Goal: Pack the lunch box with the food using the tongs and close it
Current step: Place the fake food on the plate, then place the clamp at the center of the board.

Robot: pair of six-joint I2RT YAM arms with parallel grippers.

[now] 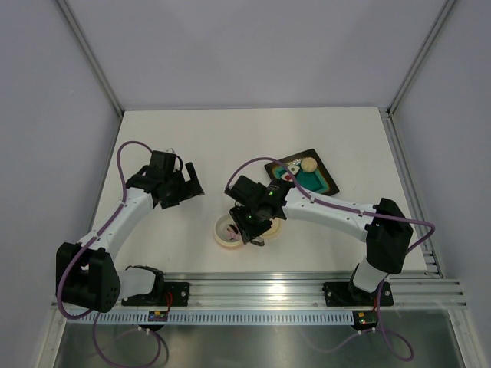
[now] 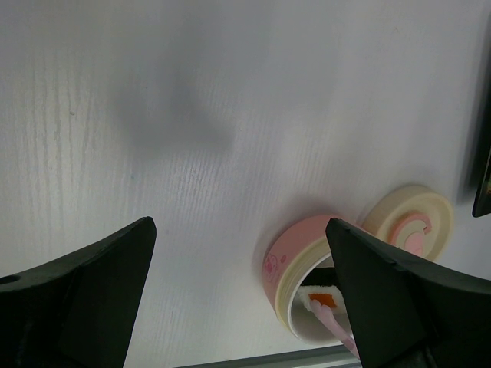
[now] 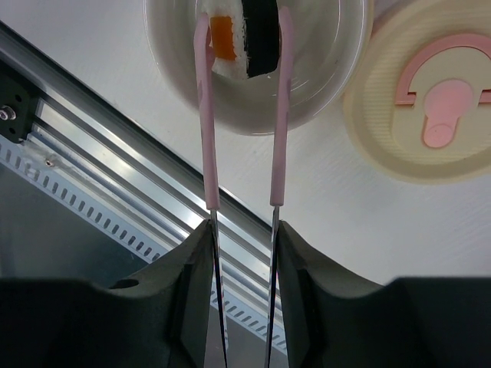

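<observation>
The bowl (image 3: 322, 92) is cream inside, its outer wall pale pink with darker pink marks. The lid (image 3: 387, 130) is cream with fine ridged lines and a pink curled mark. The tongs (image 3: 280, 115) are pink. The food piece (image 3: 244, 34) is white with an orange centre and a black band. At the far right, a dark tray (image 1: 278, 164) holds a teal mat (image 1: 318, 182) and a beige ball (image 1: 308, 163).

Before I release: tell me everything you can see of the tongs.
The tongs are two slim arms, pink plastic-looking sleeves over thin metal strips, nearly parallel, held by the right gripper between its jaws. Their tips reach into the box, flanking a food piece; whether they pinch it is unclear.
</observation>
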